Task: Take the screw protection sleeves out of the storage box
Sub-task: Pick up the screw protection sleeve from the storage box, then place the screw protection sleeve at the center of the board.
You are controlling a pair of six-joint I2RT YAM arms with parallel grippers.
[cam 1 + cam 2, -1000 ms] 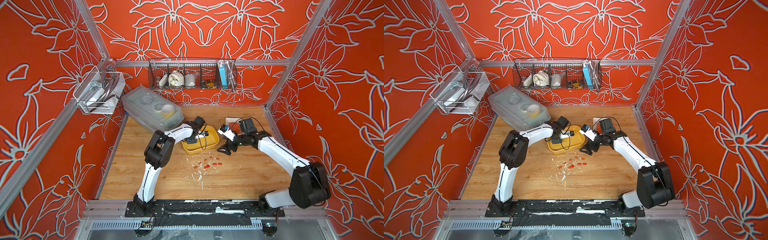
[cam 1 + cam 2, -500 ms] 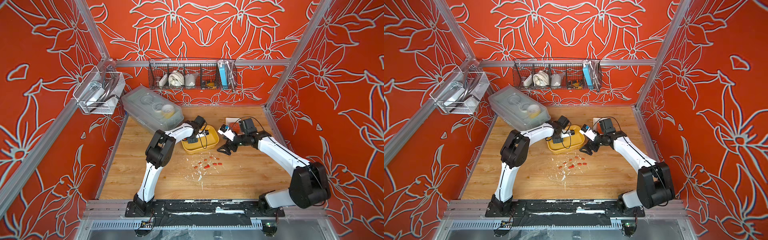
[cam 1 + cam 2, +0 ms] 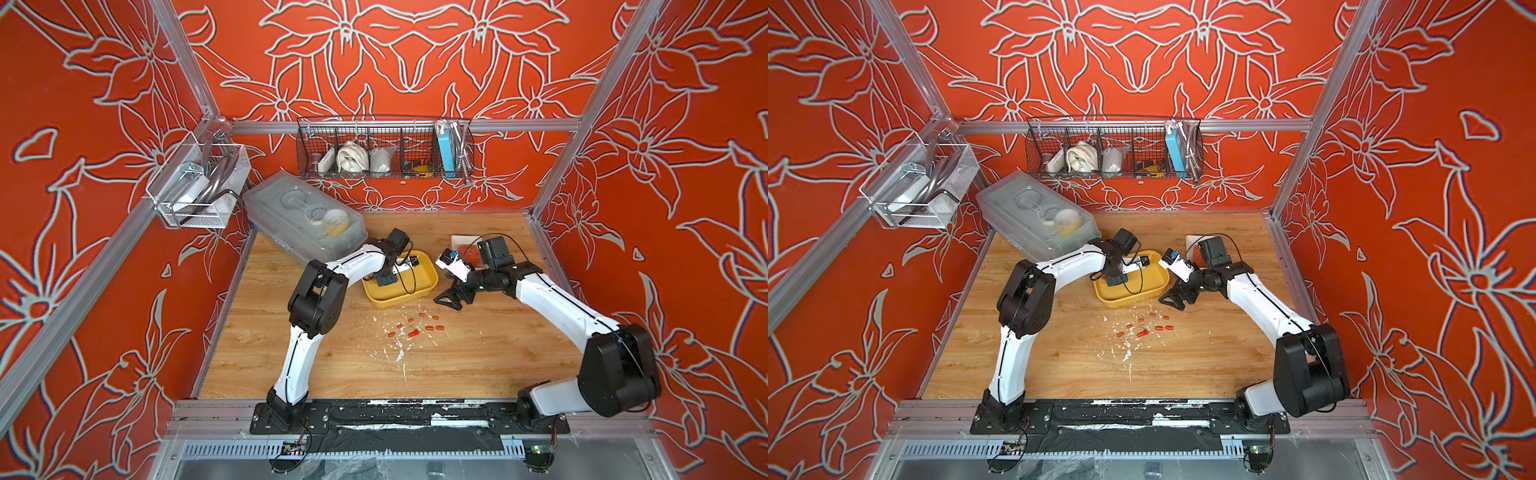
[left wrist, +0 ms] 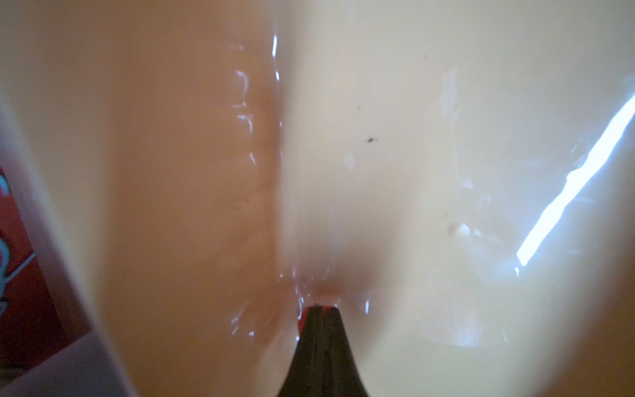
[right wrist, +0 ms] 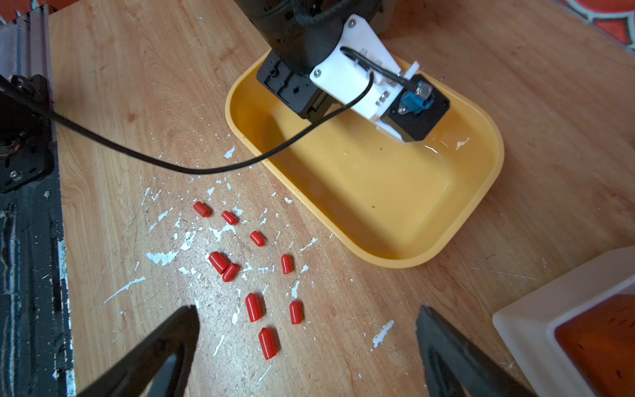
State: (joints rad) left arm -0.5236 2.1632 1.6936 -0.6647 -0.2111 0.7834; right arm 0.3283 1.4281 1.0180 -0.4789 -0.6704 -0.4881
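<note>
screw protection sleeves lie on the table beside the storage box; left gripper, inside it, is pinched closed on a red sliver (probably another sleeve to lift out); right gripper hovers, jaws spread wide.

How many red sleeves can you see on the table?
9 sleeves, all on the table beside the tray: three in a loose line, a touching pair, one alone, three more apart. A red sliver at the shut left gripper's tips may be a tenth.
</note>
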